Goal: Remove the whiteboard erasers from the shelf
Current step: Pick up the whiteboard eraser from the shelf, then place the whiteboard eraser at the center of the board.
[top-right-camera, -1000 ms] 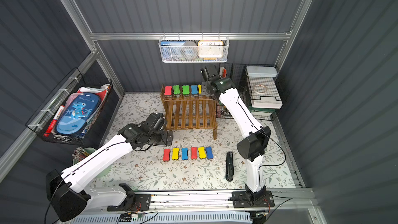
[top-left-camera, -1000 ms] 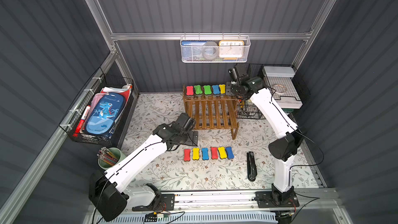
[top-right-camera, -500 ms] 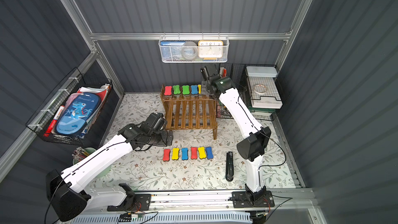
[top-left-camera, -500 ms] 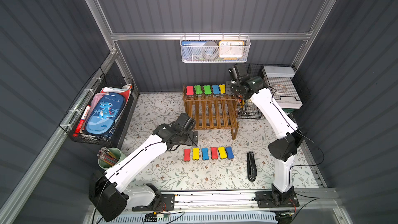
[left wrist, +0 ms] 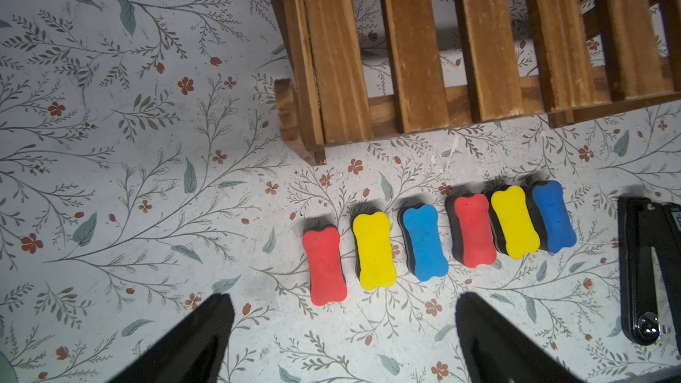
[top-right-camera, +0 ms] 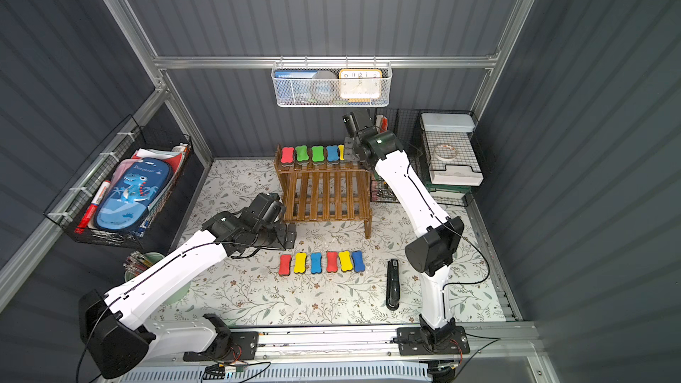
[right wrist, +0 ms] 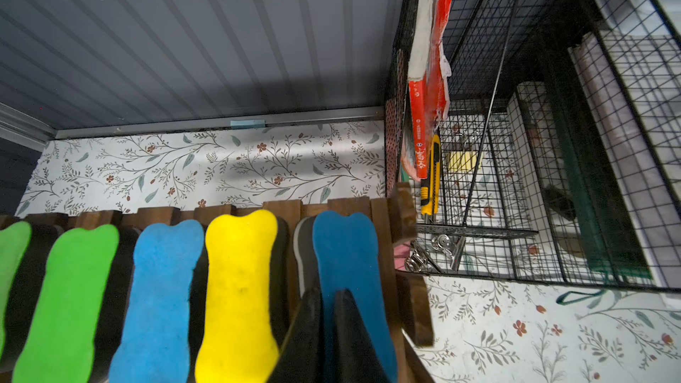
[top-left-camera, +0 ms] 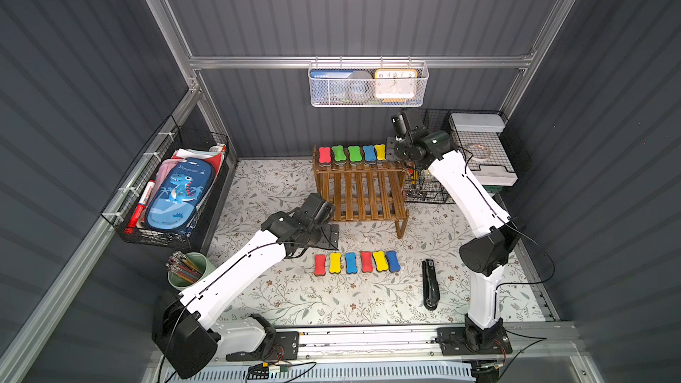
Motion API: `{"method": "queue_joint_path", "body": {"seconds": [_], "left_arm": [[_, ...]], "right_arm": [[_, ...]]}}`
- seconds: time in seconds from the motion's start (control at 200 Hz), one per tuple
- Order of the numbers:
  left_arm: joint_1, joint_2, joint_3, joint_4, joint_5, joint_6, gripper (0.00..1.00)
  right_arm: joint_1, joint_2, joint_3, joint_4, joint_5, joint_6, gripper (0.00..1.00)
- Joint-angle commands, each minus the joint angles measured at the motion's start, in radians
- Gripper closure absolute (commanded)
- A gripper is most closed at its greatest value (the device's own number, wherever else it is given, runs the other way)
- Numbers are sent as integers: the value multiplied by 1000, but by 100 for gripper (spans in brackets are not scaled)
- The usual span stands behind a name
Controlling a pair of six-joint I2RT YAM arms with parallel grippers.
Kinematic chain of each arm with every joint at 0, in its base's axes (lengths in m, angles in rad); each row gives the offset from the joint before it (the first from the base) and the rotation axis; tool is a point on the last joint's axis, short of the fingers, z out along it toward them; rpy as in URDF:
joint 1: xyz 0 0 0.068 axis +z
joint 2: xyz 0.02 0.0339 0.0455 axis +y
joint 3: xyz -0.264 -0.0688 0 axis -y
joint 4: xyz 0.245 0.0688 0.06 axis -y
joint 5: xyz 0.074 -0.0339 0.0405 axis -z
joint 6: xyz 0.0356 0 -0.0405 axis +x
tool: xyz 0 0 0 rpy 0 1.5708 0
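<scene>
Left gripper hovering wide open, six erasers lying in a row just beside it, two each red, yellow, blue, shelf carrying five erasers beside right gripper, its narrowed jaws pinching a sixth, the blue eraser.

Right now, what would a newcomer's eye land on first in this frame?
Two bright rows of bone-shaped foam stand out: six whiteboard erasers on the floral table mat in front of the wooden shelf, and a second row along its top tier. At that row's end the right gripper is pinched on a dark blue eraser, while the left gripper hangs open near the table row.
</scene>
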Motion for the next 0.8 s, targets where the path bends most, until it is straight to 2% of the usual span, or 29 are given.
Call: {"method": "queue_joint_path", "body": {"seconds": [0.0,0.215,0.39,0.57,0.66,0.795], "left_arm": [[6,4,-3,-4,-1,12,1],[6,5,-3,-4,-3,14,1],[8,1,15,-1,-6,14,1],[8,-13,34,5,-13,19,1],[10,-18,44,7,-18,22,1],[9,-30,45,14,-6,23,1]], "right_arm": [[2,-67,-43,60,15,-13,100],[4,-109,-51,77,0,-25,100],[11,-226,-148,109,-40,-8,100],[77,-474,-462,154,-23,44,100],[151,-623,-663,154,35,84,100],[262,-841,-950,125,83,213,100]]}}
